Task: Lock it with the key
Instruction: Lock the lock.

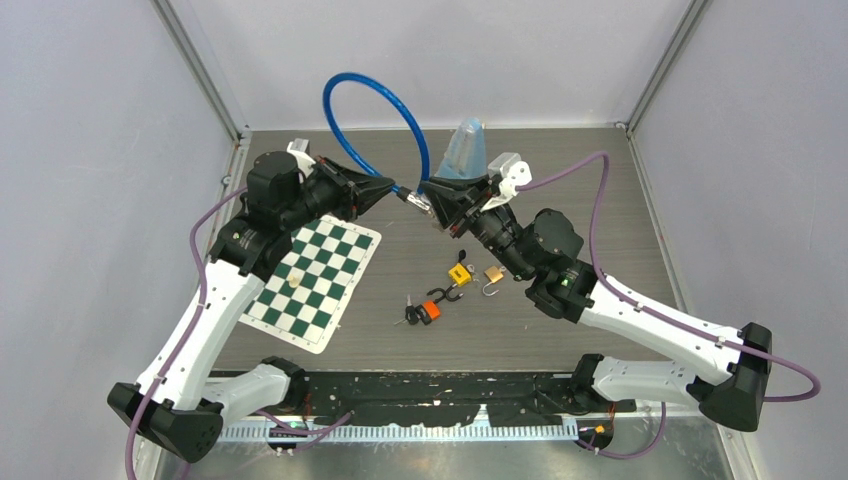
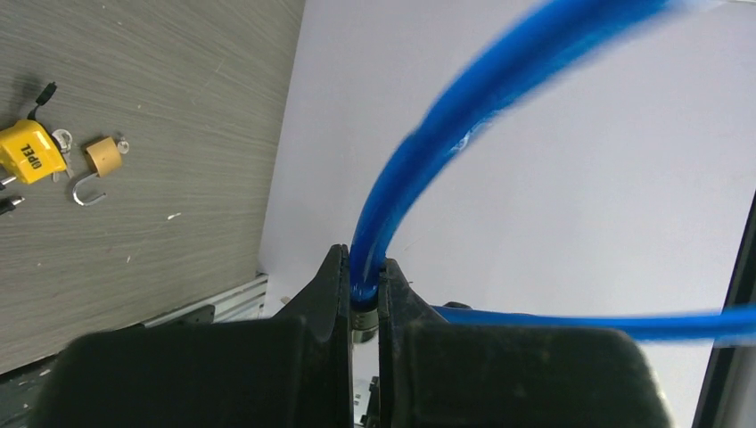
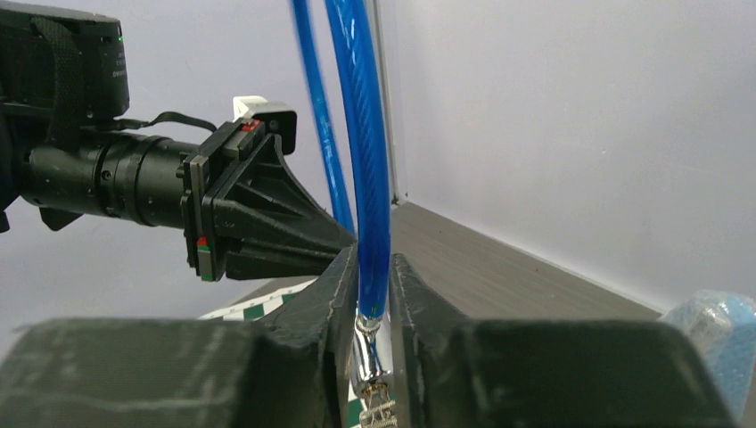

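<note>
- Over mid-table: a blue plastic-sheathed cable loop point(image 1: 326, 105) point(image 2: 464, 125) point(image 3: 370, 223) is held up off the grey wood-grain table point(image 1: 560, 170), arching toward the back wall, with both ends coming down between the two arms
- The left gripper point(image 1: 398, 190) point(image 2: 364, 267) has its jaws closed tight on the cable, just above a dark collar
- The right gripper point(image 1: 432, 203) point(image 3: 373, 267) has a finger close on either side of the cable's shiny metal end; clamped or slack, cannot tell from the wrist view
- The two grippers sit nose to nose, very near each other
- Lying on the table nearer the bases: a yellow block padlock point(image 1: 459, 273) point(image 2: 31, 152), a small brass padlock point(image 1: 493, 273) point(image 2: 102, 156) just beside it with its shackle swung open, and black-headed keys point(image 1: 410, 315) next to a small orange piece point(image 1: 430, 311)
- A green-and-white chequered mat point(image 1: 315, 280) lies under the left arm
- A pale blue translucent wrapped object point(image 1: 465, 150) point(image 3: 713, 339) stands behind the right gripper
</note>
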Available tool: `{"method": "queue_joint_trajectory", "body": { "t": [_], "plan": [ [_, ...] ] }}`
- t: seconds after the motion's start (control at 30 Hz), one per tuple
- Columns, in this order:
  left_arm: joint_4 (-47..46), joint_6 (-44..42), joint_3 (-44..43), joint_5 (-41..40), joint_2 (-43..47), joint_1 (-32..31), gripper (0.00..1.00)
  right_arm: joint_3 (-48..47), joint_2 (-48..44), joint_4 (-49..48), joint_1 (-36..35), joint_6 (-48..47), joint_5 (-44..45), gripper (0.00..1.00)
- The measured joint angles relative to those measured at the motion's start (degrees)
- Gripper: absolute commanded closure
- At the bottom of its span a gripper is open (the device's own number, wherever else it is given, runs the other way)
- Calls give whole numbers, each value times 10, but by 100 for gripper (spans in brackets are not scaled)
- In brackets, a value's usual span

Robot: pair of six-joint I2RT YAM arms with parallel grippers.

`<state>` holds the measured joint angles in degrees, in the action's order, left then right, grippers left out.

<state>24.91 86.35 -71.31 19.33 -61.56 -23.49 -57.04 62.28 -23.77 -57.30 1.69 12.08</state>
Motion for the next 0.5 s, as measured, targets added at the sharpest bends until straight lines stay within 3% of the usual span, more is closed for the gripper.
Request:
{"method": "queue_joint_trajectory", "body": {
  "t": [0.5],
  "plan": [
    [-2, -29, 0, -14, 3, 7, 100, -59, 0, 77, -1, 27, -6, 29]
  ]
}}
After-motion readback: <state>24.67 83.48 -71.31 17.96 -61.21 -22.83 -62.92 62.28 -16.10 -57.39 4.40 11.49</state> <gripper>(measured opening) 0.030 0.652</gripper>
